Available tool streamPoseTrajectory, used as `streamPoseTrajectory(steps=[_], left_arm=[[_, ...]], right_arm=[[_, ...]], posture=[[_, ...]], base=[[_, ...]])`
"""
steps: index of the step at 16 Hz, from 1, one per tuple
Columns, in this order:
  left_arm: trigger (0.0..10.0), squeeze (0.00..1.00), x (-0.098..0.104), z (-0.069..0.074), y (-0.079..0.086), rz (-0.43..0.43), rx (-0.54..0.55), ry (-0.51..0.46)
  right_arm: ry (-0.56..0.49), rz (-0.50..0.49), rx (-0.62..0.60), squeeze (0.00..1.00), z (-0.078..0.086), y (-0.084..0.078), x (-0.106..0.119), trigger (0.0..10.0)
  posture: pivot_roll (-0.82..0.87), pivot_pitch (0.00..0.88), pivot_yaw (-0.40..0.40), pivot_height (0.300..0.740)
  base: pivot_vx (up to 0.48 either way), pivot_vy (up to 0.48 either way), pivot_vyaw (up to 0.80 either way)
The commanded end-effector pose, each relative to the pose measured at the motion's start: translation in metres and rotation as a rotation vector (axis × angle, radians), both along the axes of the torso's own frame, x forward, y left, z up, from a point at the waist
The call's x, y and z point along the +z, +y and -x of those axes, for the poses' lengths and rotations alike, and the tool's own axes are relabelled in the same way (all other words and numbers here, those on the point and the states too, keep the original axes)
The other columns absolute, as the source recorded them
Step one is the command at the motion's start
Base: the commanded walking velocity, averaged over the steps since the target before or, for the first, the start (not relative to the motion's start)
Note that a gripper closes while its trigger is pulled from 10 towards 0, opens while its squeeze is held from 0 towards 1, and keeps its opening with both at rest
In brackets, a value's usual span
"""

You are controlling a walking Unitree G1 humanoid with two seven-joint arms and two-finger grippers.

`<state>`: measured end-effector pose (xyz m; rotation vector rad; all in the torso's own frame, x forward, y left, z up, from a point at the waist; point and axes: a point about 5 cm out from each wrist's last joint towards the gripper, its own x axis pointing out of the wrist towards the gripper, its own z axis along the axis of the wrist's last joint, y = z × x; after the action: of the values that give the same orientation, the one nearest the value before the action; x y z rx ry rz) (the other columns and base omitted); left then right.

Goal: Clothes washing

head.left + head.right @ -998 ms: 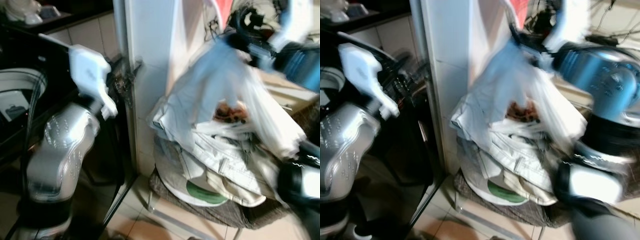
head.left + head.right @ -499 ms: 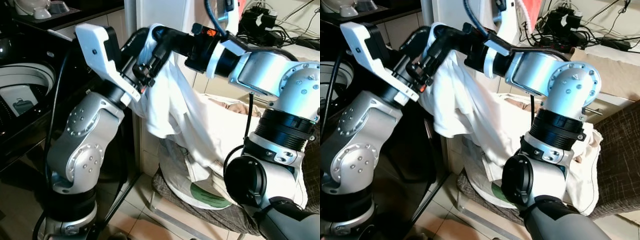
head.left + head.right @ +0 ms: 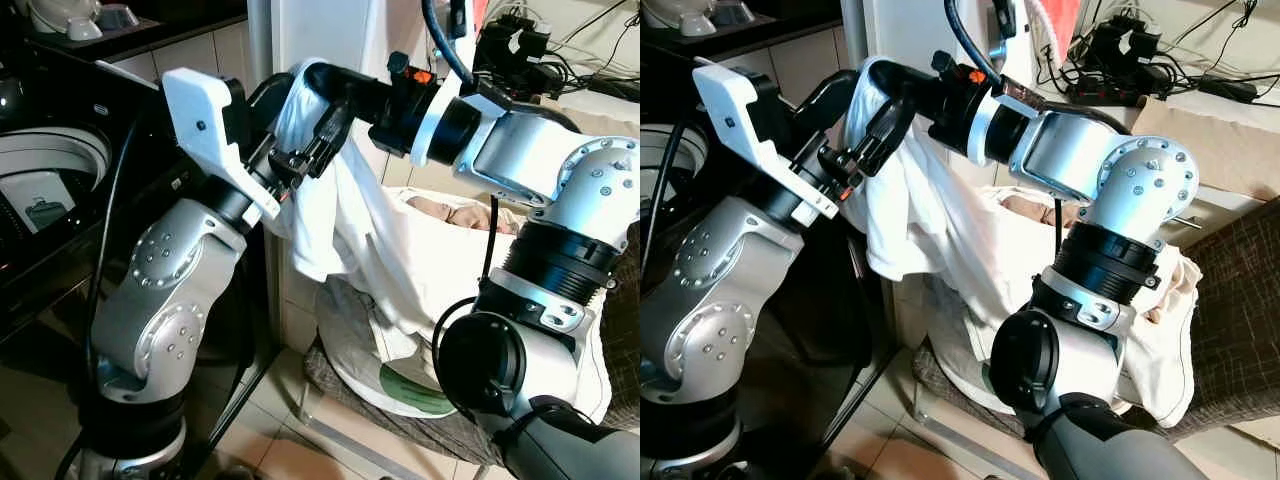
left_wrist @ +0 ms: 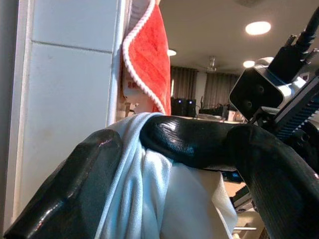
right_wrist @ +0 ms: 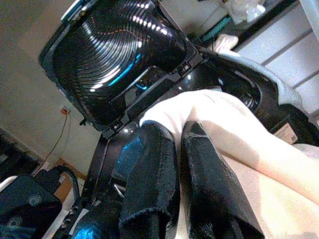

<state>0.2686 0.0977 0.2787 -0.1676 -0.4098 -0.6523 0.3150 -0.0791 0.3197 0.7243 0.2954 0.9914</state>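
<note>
A white garment (image 3: 350, 230) hangs from my right gripper (image 3: 322, 92), which is shut on its upper edge in front of the white tiled pillar (image 3: 320, 30). The cloth trails down and to the right onto a heap of pale clothes (image 3: 450, 215) on a chair. My left gripper (image 3: 300, 160) is raised right beside the right one. In the left wrist view its two black fingers (image 4: 65, 189) stand apart, with the white garment (image 4: 149, 199) draped between them. In the right wrist view the fingertips (image 5: 154, 149) pinch the white cloth (image 5: 219, 119).
A dark washing machine (image 3: 40, 190) with its round top opening stands at the left. A chair with a woven seat (image 3: 440, 430) holds the laundry pile and a white bowl-like basket (image 3: 400, 385). A red towel (image 4: 149, 59) hangs on the pillar. Cables lie on the counter (image 3: 1120, 60).
The right arm has swung the white garment up from the pile and across to the left gripper. In the last half second both grippers have shifted slightly, still close together.
</note>
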Motion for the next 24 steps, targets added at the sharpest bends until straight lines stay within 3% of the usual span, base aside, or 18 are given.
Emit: streamPoseTrajectory(steps=[1,2,3,4,6,8,9,15,16,19,24], left_arm=[[10.0,0.00,-0.024,-0.001,-0.010,-0.066,-0.066,0.121],[10.0,0.00,-0.025,0.000,-0.010,-0.059,-0.082,0.127],[10.0,0.00,-0.023,0.001,-0.005,0.036,-0.092,0.145],[10.0,0.00,-0.017,0.003,0.005,0.184,-0.113,0.148],[10.0,0.00,-0.012,0.008,0.013,0.270,-0.170,0.128],[10.0,0.00,-0.016,0.009,0.016,0.220,-0.186,0.130],[10.0,0.00,-0.023,0.009,0.010,0.109,-0.192,0.148],[10.0,0.00,-0.029,-0.005,0.000,0.047,-0.116,0.162],[0.0,0.00,-0.026,-0.009,0.005,0.073,-0.093,0.158],[0.0,0.00,-0.023,-0.010,0.014,0.117,-0.086,0.154],[0.0,0.00,-0.024,-0.009,0.012,0.107,-0.096,0.155]], right_arm=[[-0.115,-0.042,0.037,0.00,0.010,0.004,0.026,0.0],[-0.115,-0.044,0.036,0.00,0.010,0.004,0.027,0.0],[-0.112,-0.045,0.030,0.00,0.010,0.002,0.027,0.0],[-0.112,-0.041,0.021,0.00,0.010,0.000,0.028,0.0],[-0.115,-0.037,0.013,0.00,0.010,-0.004,0.029,0.0],[-0.117,-0.036,0.011,0.00,0.010,-0.006,0.031,0.0],[-0.118,-0.039,0.020,0.00,0.011,-0.007,0.031,0.0],[-0.118,-0.030,0.047,0.00,0.014,-0.004,0.030,0.0],[-0.115,-0.023,0.047,0.00,0.015,-0.004,0.028,0.0],[-0.109,-0.018,0.031,0.00,0.017,-0.003,0.022,0.0],[-0.101,0.002,0.018,0.00,0.018,-0.003,0.015,0.0]], posture=[[-0.01,0.000,-0.046,0.740],[-0.01,0.000,-0.046,0.740],[-0.01,0.000,-0.048,0.740],[-0.01,0.000,-0.047,0.740],[-0.01,0.000,-0.047,0.740],[-0.01,0.000,-0.048,0.740],[-0.01,0.000,-0.048,0.740],[-0.01,0.000,-0.039,0.740],[-0.01,0.000,-0.035,0.740],[-0.01,0.000,-0.025,0.740],[-0.01,0.000,-0.019,0.740]], base=[[0.000,0.000,0.00],[0.000,0.000,0.00],[0.000,0.000,0.00],[0.000,0.000,0.00],[0.000,0.000,0.00],[0.000,0.000,0.00],[0.000,0.000,0.00],[0.000,0.000,0.00],[0.000,0.000,0.00],[0.000,0.000,0.00],[0.000,0.000,0.00]])
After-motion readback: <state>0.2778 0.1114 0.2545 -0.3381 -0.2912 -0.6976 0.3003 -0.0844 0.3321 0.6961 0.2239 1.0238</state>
